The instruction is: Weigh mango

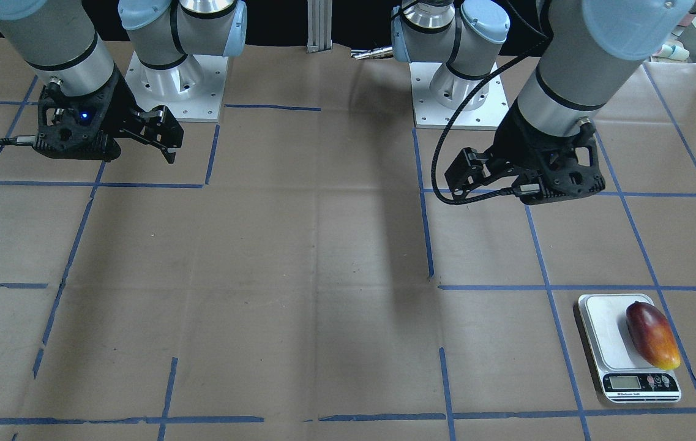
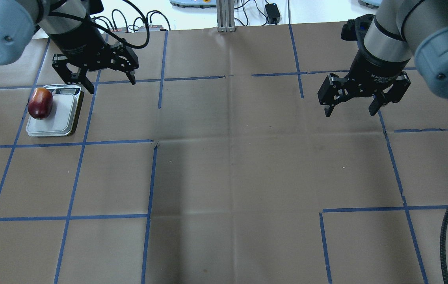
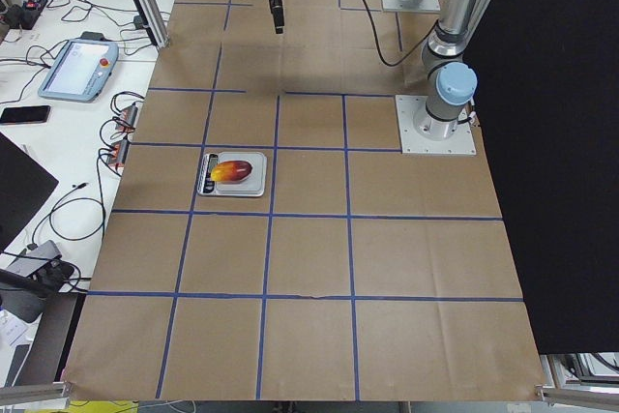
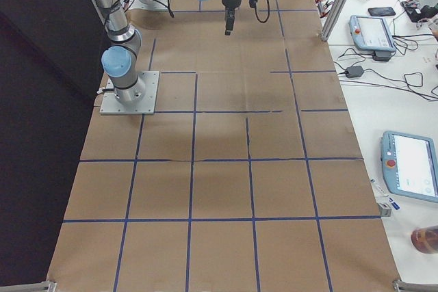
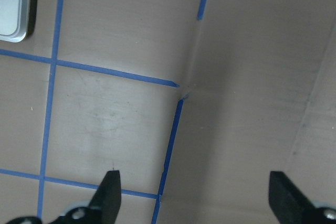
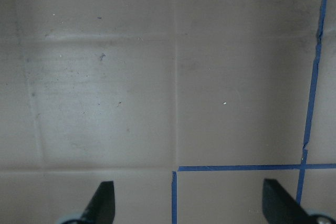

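Two grippers hang above the table (image 2: 227,177) in the overhead view. The left gripper (image 2: 111,85) and right gripper (image 2: 350,113) both have jaws spread wide and hold nothing. The mango (image 2: 40,103) lies on the scale (image 2: 59,118), toward the platform's left edge.

Front-facing view: mango lengthwise on the platform, yellow end toward the display.

Left side view: mango on the scale, same lie.

Left wrist view: fingertips wide apart over brown paper and blue tape, scale corner at upper left.

Right wrist view: fingertips apart, nothing between them.
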### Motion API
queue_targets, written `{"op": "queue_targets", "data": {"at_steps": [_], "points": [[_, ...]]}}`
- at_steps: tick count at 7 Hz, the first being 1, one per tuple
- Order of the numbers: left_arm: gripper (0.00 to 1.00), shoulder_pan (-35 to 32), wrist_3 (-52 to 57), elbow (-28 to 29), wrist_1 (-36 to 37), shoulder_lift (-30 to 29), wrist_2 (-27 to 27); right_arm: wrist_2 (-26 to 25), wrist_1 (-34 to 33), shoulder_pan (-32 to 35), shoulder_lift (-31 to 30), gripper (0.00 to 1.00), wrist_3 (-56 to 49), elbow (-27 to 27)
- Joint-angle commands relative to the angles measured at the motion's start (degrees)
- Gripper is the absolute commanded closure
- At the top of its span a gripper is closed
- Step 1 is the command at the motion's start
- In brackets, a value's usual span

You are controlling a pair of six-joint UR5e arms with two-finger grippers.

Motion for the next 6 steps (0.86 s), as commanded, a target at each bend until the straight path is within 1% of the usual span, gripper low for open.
{"op": "queue_targets", "data": {"at_steps": [1,2,3,6], "points": [[0.00,-1.22,0.98,-3.09,0.50,1.35,0.94,0.00,0.00,0.00,0.00,0.00,0.00,0.00],[0.00,-1.22,5.95,-3.72,0.68,2.23,2.43,0.00,0.00,0.00,0.00,0.00,0.00,0.00],[0.00,-1.05,8.96,-3.81,0.77,2.59,2.44,0.00,0.00,0.00,0.00,0.00,0.00,0.00],[0.00,-1.05,10.40,-3.81,0.77,2.50,2.44,0.00,0.00,0.00,0.00,0.00,0.00,0.00]]}}
